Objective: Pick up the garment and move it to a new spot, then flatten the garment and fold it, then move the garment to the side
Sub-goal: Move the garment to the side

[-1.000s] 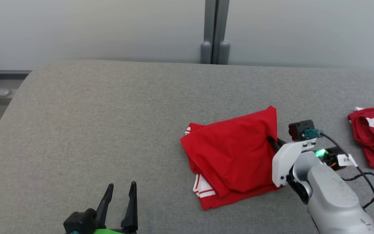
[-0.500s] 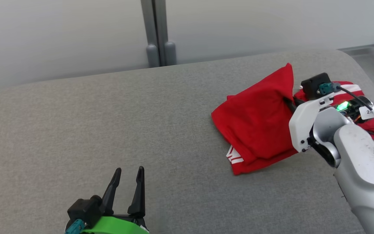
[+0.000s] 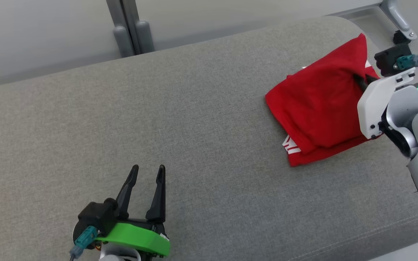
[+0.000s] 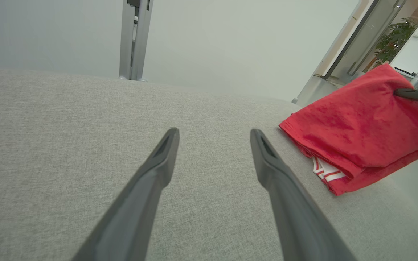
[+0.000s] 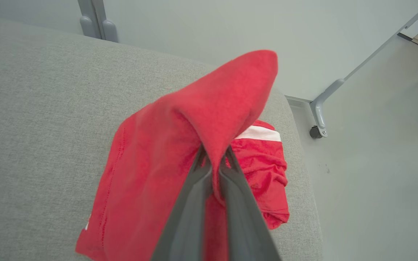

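At 2 o'clock in the head view: folded red cloth garment with white stripes (image 3: 318, 108), near the right end of the grey woven padded surface (image 3: 158, 108). Far corner raised into a peak toward 1 o'clock; lower folded edge at 7 o'clock of the bundle down on the padding, white stripes peeping from between the layers there. In the left wrist view, same garment (image 4: 357, 123) at 3 o'clock, striped edge lowest. In the right wrist view, garment (image 5: 165, 163) draped over the finger ends, peak toward 12 o'clock.

Pinched at its right edge by the right gripper (image 3: 359, 80), long dark fingers pressed narrow on a fold of the red cloth; seen up close (image 5: 214, 156) with the fabric sandwiched between the two tips. One of those fingers (image 4: 412, 95) also entering at 3 o'clock in the left wrist view, lying on the cloth.

Just beyond, at 3 o'clock of the finger ends in the right wrist view: second red garment with a white band (image 5: 263, 159), crumpled, partly covered by the held one, close to the end of the padding.

At 7 o'clock in the head view: left gripper (image 3: 148, 168), spread wide, holding nothing, well apart from the garment, above bare padding (image 4: 214, 134).

Further out, at 11 o'clock: pair of grey upright posts (image 3: 129, 29) against the pale wall (image 3: 31, 36). At 1 o'clock: grey metal leg with a black caster (image 3: 399, 21).
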Motion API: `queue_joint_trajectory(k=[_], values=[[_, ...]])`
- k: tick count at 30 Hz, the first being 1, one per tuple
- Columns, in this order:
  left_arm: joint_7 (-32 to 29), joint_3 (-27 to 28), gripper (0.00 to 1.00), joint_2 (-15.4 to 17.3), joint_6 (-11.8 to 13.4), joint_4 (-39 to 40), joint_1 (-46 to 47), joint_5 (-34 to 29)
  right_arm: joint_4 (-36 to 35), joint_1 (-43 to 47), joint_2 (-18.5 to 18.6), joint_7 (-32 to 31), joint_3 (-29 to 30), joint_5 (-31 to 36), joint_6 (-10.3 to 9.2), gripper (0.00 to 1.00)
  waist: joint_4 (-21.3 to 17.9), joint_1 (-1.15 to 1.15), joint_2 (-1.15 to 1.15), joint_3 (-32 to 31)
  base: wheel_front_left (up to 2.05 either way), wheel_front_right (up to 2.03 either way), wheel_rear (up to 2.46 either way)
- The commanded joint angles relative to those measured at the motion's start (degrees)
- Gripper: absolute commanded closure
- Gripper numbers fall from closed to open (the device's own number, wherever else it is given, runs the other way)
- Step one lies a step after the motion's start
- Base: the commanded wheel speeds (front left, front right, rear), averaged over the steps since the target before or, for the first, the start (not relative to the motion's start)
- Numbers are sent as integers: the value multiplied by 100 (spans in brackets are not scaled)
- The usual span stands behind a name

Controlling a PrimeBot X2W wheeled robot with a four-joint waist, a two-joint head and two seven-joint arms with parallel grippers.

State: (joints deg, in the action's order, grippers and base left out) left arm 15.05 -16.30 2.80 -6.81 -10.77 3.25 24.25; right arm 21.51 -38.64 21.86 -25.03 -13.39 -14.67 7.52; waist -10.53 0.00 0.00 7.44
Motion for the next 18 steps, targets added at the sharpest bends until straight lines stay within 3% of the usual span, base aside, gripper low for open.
queue_joint_trajectory(k=[1, 17, 18], values=[[14, 29, 0, 20, -24, 3, 119, -65, 68, -126, 8, 70, 24, 32, -8, 100, -118, 0, 0, 265, 0, 0, 0], [14, -41, 0, 32, -74, -106, 524, -490, 1743, -981, 202, 1284, 1056, 473, -9, 100, 128, 0, 0, 1067, 0, 0, 0], [14, -53, 0, 47, -75, -109, 541, -503, 1874, -977, 170, 1394, 1153, 554, -9, 70, 145, 0, 0, 1098, 0, 0, 0]])
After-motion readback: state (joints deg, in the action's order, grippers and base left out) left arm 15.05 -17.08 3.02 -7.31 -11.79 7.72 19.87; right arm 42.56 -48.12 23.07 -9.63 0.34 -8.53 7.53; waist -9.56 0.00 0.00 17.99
